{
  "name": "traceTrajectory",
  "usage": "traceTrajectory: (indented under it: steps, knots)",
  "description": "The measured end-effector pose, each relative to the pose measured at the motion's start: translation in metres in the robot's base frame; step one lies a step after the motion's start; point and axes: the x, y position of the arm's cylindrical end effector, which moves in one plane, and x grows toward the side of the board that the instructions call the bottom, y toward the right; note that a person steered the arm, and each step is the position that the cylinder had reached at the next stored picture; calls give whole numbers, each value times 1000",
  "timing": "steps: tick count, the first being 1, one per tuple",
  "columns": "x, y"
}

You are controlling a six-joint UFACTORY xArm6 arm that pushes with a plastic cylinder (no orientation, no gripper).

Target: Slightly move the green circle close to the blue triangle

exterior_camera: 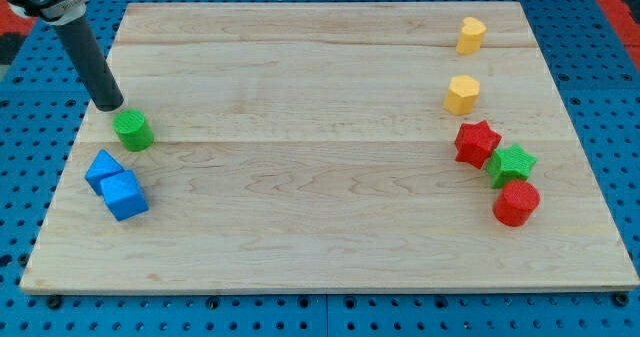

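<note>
No hand is fitted, so nothing is held: my tip is set just up-left of the green circle, which lies up-right of the blue triangle near the worktop's left edge.

The dark rod above my tip runs up to the grey mount in the view's top-left corner. Below my tip, the blue plastic cube overlaps the blue plastic block behind it, whose shape I cannot tell.
</note>
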Motion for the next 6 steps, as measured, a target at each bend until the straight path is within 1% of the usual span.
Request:
traceTrajectory:
  steps: [1,2,3,4,5,6]
  knots:
    - [0,23]
    - [14,32]
    - [40,47]
    - [14,62]
    - [-26,153]
    - [-45,266]
